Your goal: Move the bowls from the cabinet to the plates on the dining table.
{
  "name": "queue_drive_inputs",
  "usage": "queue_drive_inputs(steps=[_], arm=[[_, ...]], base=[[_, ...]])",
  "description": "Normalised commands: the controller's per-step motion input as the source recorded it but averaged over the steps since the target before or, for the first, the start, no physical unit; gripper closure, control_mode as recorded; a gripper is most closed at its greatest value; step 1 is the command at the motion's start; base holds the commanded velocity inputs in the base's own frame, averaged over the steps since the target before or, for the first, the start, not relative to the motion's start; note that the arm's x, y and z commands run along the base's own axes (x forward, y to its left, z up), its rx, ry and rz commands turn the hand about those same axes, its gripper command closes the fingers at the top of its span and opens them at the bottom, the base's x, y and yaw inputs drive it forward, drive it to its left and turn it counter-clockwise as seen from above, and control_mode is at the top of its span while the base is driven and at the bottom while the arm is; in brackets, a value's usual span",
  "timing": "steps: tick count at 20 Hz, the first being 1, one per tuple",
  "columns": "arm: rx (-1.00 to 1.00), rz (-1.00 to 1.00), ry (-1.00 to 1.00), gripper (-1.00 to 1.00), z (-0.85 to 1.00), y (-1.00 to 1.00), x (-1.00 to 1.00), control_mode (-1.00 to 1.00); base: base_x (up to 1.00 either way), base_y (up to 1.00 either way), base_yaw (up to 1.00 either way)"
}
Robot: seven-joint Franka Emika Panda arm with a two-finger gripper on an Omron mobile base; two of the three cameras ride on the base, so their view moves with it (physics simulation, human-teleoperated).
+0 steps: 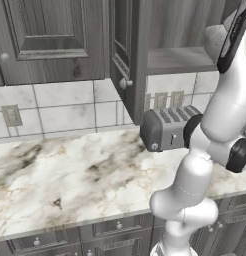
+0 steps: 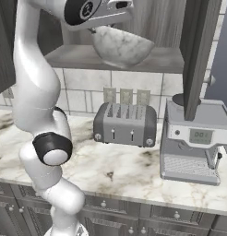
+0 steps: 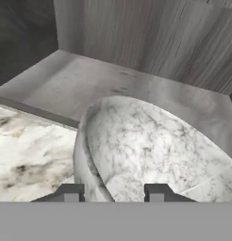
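The white arm (image 2: 39,120) rises from the base, bends at a dark-capped elbow joint and stretches steeply upward, then turns its forearm sideways at the top toward the open cabinet shelf. In the left base view the same arm (image 1: 210,145) climbs up the right side, its dark-banded wrist section at the top corner. The gripper (image 3: 112,192) is above the shelf, angled down at the bowl. Its two dark fingertips (image 3: 70,192) stand a little apart, one outside and one inside the rim of the bowl (image 3: 155,150), so the jaws straddle the bowl's wall.
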Motion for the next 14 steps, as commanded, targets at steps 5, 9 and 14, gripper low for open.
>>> queue_drive_inputs(steps=[5,9,14], arm=[[-0.07,0.08,-0.16,1.0,-0.34,0.22,-1.0,-1.0],[-0.06,0.12,-0.15,1.0,-0.26,0.27,-1.0,-1.0],[-0.05,0.14,-0.13,1.0,-0.19,0.34,-1.0,-1.0]], base=[[0.0,0.0,0.0],[0.0,0.0,0.0],[0.0,0.0,0.0]])
